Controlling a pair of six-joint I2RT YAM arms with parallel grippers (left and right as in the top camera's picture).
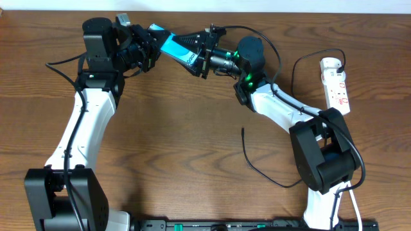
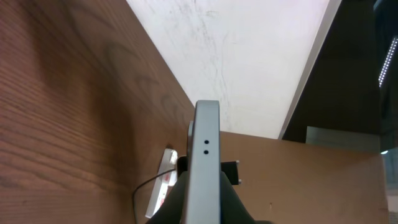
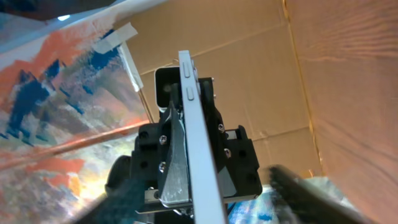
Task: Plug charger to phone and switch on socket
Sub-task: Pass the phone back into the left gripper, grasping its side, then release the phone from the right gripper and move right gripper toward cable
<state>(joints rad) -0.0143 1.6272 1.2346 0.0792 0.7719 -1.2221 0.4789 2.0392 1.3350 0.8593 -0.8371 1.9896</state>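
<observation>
Clamps slim, flat-edged phone (image 1: 169, 43) in left pincer (image 1: 153, 46), long axis left-to-right above wood-grain counter (image 1: 192, 141); cannot tell right pincer's state.

Phone (image 3: 198, 149) edge-on in left hand (image 3: 194, 186)

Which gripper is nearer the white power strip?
The right gripper, at the phone's right-hand end in the overhead view. The power strip lies on that side; the left gripper is at the phone's other end.
</observation>
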